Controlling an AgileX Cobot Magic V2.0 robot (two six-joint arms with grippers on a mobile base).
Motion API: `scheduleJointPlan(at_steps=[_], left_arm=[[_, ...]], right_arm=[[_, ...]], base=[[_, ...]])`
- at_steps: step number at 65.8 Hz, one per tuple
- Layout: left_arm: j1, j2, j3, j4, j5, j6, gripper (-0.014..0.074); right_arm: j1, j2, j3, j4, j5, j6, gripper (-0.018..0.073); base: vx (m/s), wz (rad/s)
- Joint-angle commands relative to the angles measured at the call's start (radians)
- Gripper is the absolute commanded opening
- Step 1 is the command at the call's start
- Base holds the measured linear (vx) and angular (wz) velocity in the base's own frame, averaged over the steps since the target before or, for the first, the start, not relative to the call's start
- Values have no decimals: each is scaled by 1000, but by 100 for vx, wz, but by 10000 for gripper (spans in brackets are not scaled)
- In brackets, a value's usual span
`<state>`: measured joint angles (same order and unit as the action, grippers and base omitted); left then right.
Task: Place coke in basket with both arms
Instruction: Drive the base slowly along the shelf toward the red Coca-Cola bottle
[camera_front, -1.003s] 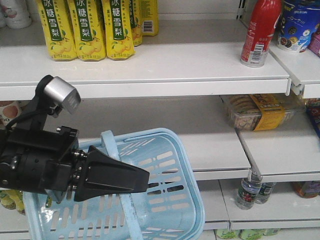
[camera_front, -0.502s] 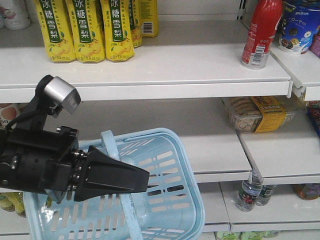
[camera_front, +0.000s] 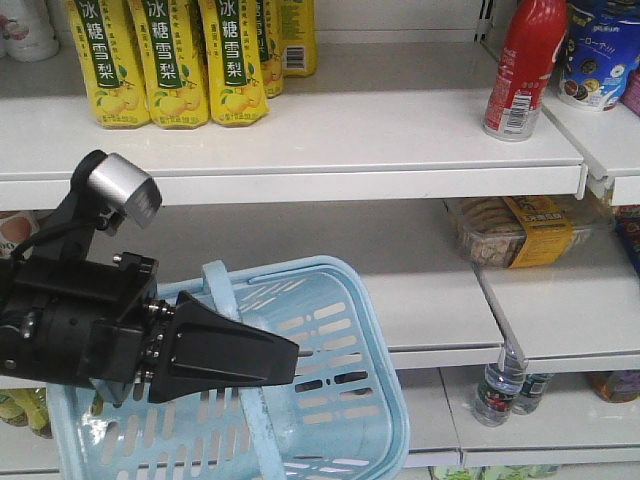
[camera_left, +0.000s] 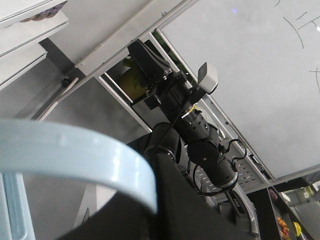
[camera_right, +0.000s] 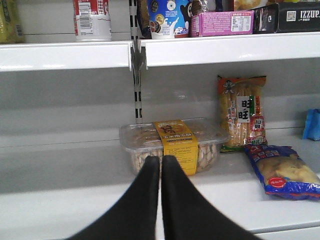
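Note:
The coke (camera_front: 520, 68), a red-labelled bottle, stands upright at the right end of the top shelf; its base (camera_right: 92, 21) shows at the upper left of the right wrist view. The light blue basket (camera_front: 372, 310) hangs tilted at the lower left, in front of the middle and lowest shelves. My left gripper (camera_front: 288, 360) is shut on the basket's swing handle (camera_front: 222, 292), which arcs across the left wrist view (camera_left: 75, 155) over the black fingers (camera_left: 175, 210). My right gripper (camera_right: 161, 161) is shut and empty, pointing at the middle shelf, and does not show in the front view.
Yellow pear drink bottles (camera_front: 170, 60) line the top shelf at the left. A clear cookie box with a yellow band (camera_right: 172, 145) lies just beyond my right gripper, with snack bags (camera_right: 282, 172) to its right. Small bottles (camera_front: 498, 385) stand on the lowest shelf.
The shelves and their goods have slid slightly down in the front view. The left gripper and the basket keep the same place in the frame.

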<state>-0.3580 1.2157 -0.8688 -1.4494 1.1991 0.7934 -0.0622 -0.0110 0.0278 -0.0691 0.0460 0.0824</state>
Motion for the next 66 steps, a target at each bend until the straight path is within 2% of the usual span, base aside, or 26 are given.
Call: scheduleJointPlan(at_steps=[1,66], left_arm=[[-4,-26,-25,-91,44,10,-6],[-4,-26,-25,-91,44,10,-6]], right_arm=[[-6,-13,8,-10,-73,-7,-2],[-6,-13,8,-10,-73,-7,-2]], base=[[1,0],[1,0]])
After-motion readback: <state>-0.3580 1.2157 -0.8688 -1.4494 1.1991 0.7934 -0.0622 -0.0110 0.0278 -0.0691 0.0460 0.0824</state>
